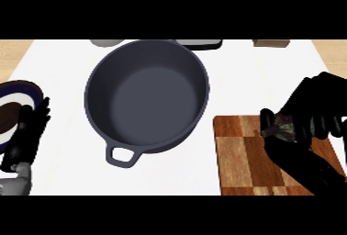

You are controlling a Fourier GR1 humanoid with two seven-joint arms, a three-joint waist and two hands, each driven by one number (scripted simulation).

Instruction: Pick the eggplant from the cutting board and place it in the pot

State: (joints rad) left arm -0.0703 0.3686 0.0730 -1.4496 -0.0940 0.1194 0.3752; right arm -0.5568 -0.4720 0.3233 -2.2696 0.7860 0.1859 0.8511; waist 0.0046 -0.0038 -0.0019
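Observation:
A large dark grey pot (146,96) with a loop handle stands in the middle of the white counter, nothing inside it. At the right lies a wooden cutting board (237,160). Over the board, my right hand (308,124) has its fingers and thumb curled round the dark eggplant (279,127), of which only a small mottled patch shows between them. My left hand (27,133) rests open at the left edge, fingers straight and pointing up.
A blue and white plate (13,103) with a brown centre sits at the far left, partly behind my left hand. Small objects line the counter's far edge: a grey one (103,43), a dark one (203,44), a brown one (272,43).

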